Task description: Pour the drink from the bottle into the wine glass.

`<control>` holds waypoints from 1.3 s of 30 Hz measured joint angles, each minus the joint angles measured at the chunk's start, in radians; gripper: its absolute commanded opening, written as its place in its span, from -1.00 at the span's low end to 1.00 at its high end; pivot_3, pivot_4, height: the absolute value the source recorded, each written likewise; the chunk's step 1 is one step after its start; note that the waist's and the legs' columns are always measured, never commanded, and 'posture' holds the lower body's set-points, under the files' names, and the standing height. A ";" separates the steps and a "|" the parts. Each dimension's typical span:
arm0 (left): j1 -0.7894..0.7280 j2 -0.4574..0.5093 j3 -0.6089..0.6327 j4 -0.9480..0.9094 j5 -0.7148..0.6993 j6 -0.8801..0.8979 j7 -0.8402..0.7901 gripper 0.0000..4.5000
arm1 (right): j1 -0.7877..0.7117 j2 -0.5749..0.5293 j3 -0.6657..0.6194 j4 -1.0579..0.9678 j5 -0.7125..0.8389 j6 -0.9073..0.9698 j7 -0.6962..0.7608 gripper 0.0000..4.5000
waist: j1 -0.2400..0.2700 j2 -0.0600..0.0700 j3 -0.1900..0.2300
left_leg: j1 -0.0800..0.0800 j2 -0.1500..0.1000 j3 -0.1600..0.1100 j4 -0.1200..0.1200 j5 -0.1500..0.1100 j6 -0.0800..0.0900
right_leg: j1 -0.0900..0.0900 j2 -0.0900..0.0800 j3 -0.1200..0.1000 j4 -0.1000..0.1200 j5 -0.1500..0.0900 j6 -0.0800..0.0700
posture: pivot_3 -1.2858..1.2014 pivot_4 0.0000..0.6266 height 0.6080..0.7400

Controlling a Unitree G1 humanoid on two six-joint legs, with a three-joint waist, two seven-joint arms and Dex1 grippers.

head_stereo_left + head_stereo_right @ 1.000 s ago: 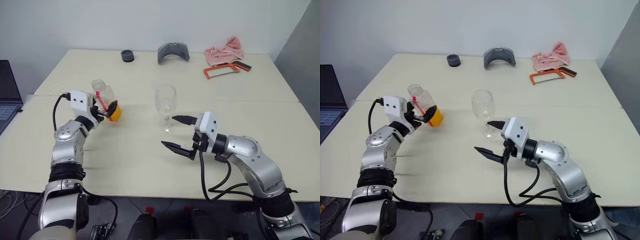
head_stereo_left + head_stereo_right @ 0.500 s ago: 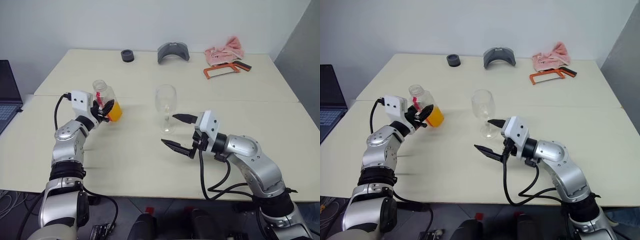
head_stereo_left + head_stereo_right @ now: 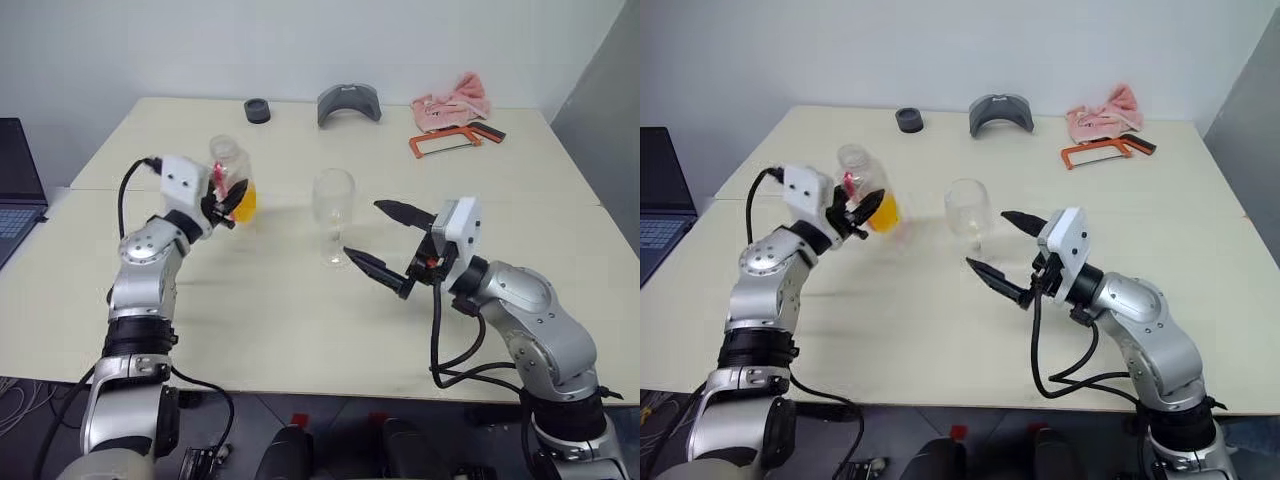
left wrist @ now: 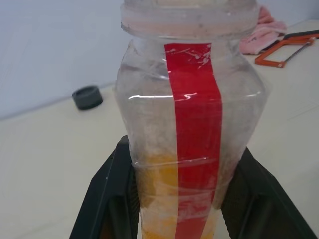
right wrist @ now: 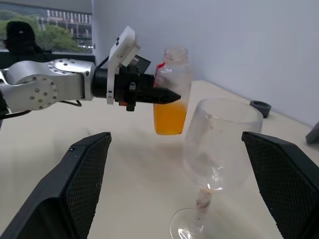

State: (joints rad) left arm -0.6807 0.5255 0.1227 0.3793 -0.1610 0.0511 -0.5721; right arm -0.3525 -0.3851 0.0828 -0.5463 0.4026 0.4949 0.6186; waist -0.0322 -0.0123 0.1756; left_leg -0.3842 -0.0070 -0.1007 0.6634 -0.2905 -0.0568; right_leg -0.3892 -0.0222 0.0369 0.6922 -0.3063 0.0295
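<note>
Your left gripper point(image 3: 228, 200) is clamped on the bottle point(image 3: 232, 178), lifted off the cream table point(image 3: 300, 310) — the right gripper point(image 3: 390, 243) gapes empty beside the wine glass point(image 3: 333, 215). Behind, against the white wall — a pink cloth point(image 3: 450, 100) and an orange hacksaw point(image 3: 450, 140).

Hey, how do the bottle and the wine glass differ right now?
The bottle is clamped in the left gripper, off the table; the wine glass stands free on it, in front of the right gripper's open fingers. The bottle holds orange drink in its lower part; the glass is empty. The bottle carries a red label strip; the glass is plain and stemmed. Both are clear and upright.
</note>
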 measured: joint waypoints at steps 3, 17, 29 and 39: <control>-0.053 0.002 -0.053 -0.011 0.055 -0.047 -0.011 -0.24 | 0.000 0.011 0.012 0.009 -0.028 -0.005 -0.031 1.00 | -0.003 0.000 0.000 | 0.001 0.000 0.002 0.000 0.000 0.000 | 0.000 0.000 0.001 0.000 0.000 0.000 | 0.03 -0.52 1.00; -0.186 0.061 -0.202 0.158 0.248 -0.422 -0.079 -0.25 | -0.012 0.100 0.033 0.125 -0.106 -0.078 -0.126 1.00 | -0.007 0.000 0.000 | 0.000 -0.001 0.003 0.000 0.000 0.000 | -0.001 0.001 0.001 0.000 0.000 0.000 | 0.03 -0.52 1.00; -0.285 0.112 -0.268 0.355 0.418 -0.722 -0.025 -0.25 | 0.031 -0.091 -0.101 0.118 0.037 -0.089 0.048 1.00 | -0.003 0.000 0.000 | 0.000 -0.001 0.003 0.000 -0.002 0.004 | -0.001 0.002 0.001 0.000 0.000 0.000 | 0.03 -0.52 1.00; -0.353 0.137 -0.312 0.450 0.560 -0.849 0.097 -0.25 | -0.022 -0.176 -0.116 0.118 0.153 -0.001 0.130 1.00 | -0.004 -0.001 0.001 | 0.000 -0.001 0.004 0.000 -0.002 0.004 | -0.001 0.001 0.001 0.001 0.000 0.000 | 0.03 -0.52 1.00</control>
State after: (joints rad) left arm -1.0338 0.6626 -0.1892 0.8293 0.3993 -0.7976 -0.4750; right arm -0.3745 -0.5615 -0.0336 -0.4281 0.5553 0.4940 0.7490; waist -0.0358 -0.0130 0.1761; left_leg -0.3844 -0.0083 -0.0971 0.6633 -0.2926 -0.0529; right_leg -0.3902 -0.0207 0.0378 0.6930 -0.3063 0.0295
